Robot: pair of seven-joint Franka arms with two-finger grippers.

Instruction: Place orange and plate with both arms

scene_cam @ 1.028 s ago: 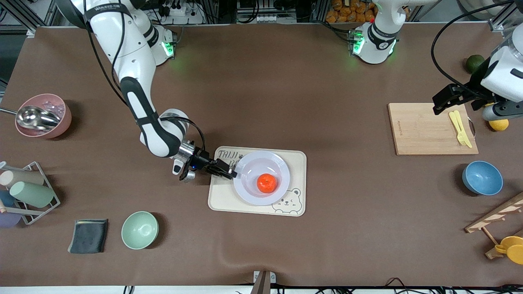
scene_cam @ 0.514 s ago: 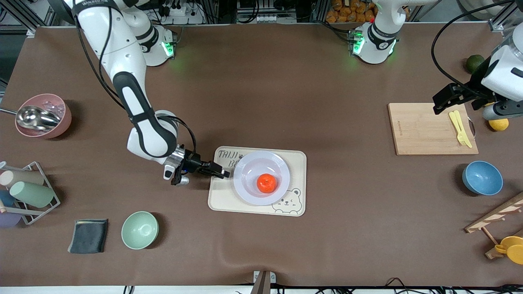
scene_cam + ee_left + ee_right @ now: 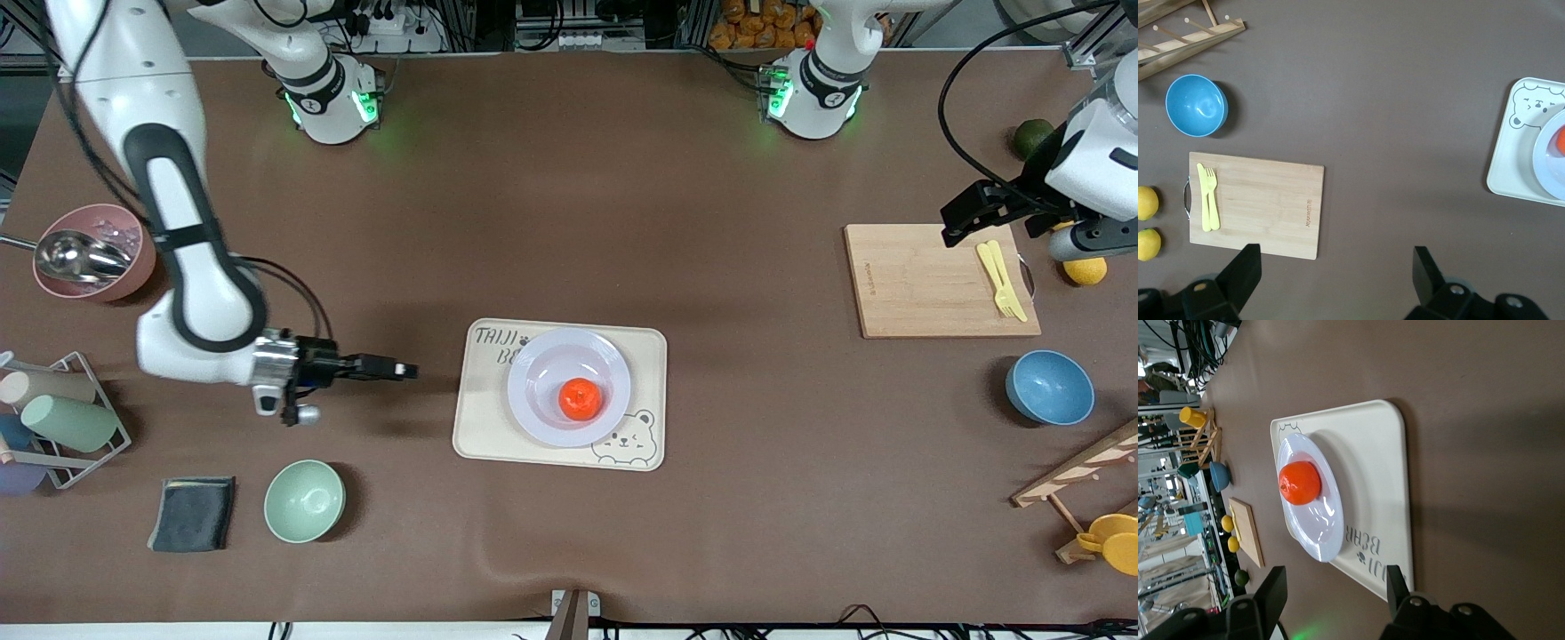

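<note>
The orange lies in the pale lavender plate, which stands on the cream bear tray at mid-table. My right gripper is open and empty over the bare table, beside the tray toward the right arm's end, pointing at the plate. The right wrist view shows the gripper with the orange, plate and tray ahead. My left gripper waits open and empty over the cutting board's edge. In the left wrist view it is open.
A yellow fork lies on the cutting board, with lemons and a dark green fruit beside it. A blue bowl, wooden rack, mint bowl, dark cloth, cup rack and pink bowl stand around.
My right gripper has drawn back from the plate's rim toward the right arm's end of the table. The plate and orange stay on the tray. The left arm has not moved.
</note>
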